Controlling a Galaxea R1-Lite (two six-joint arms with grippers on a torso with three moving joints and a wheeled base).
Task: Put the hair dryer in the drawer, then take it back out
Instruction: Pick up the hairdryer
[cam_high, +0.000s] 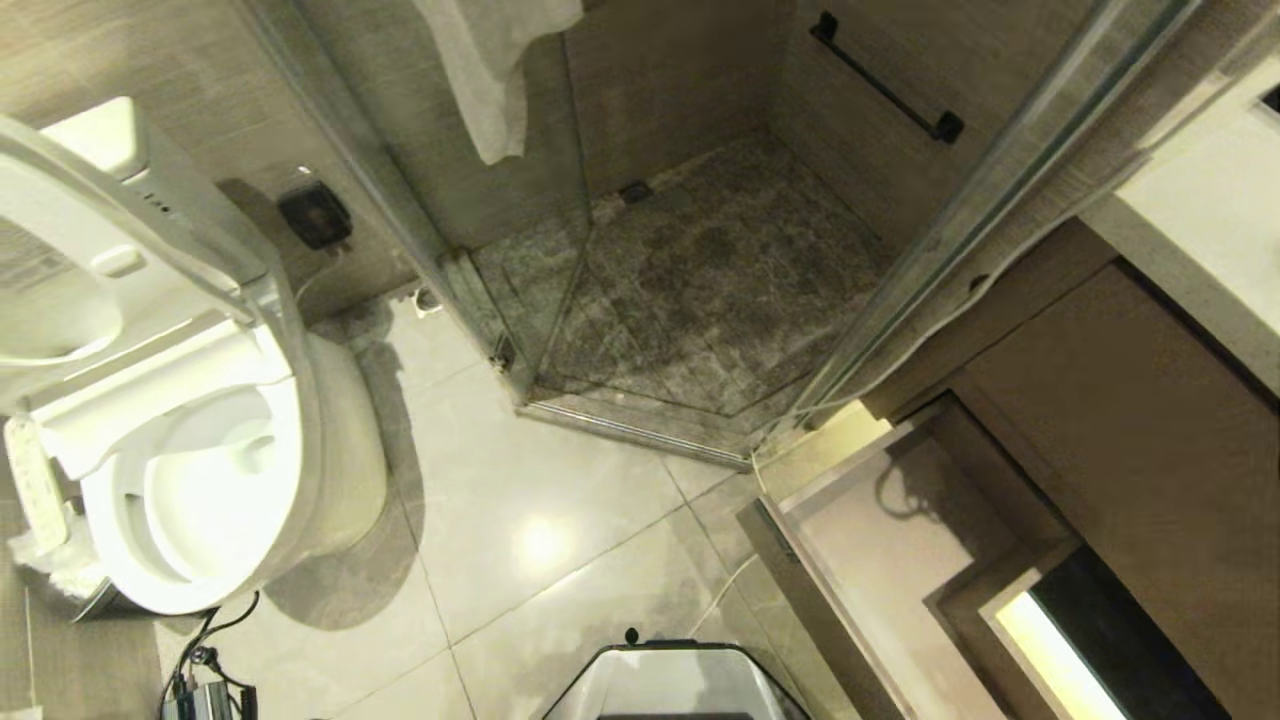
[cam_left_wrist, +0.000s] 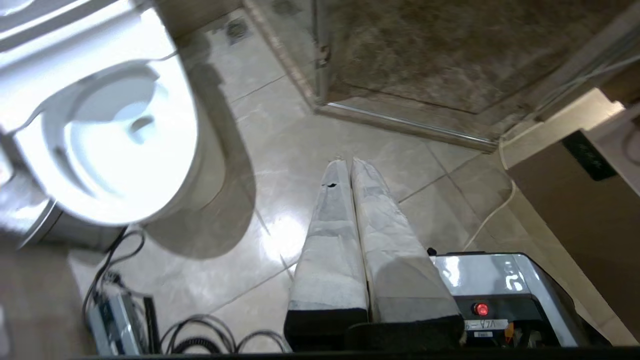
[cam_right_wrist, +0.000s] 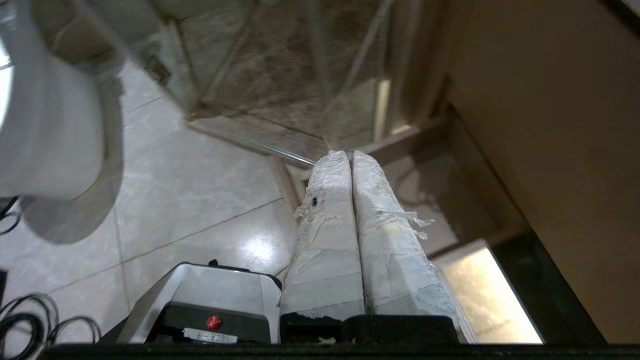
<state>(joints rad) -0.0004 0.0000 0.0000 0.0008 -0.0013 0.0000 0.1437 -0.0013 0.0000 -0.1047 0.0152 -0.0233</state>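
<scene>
At far left stands a white toilet (cam_high: 190, 470) with its lid up, black cables (cam_high: 205, 650) on the tiled floor (cam_high: 520, 500) beside it. A glass shower enclosure (cam_high: 560, 250) fills the far middle, a towel (cam_high: 490, 70) hanging above. At right the drawer (cam_high: 880, 560) stands pulled out, its pale interior bare; the hair dryer cannot be seen. The left gripper (cam_left_wrist: 347, 161) and right gripper (cam_right_wrist: 347, 154) hang clenched on nothing.

The room was a bathroom with a shiny pale tile floor (cam_high: 560, 520). A white toilet (cam_high: 200, 480) stood open on the left, and a glass shower (cam_high: 700, 290) with a dark stone floor filled the corner. A white towel (cam_high: 490, 70) hung on the glass, and a brown wooden cabinet (cam_high: 1140, 440) stood on the right.
</scene>
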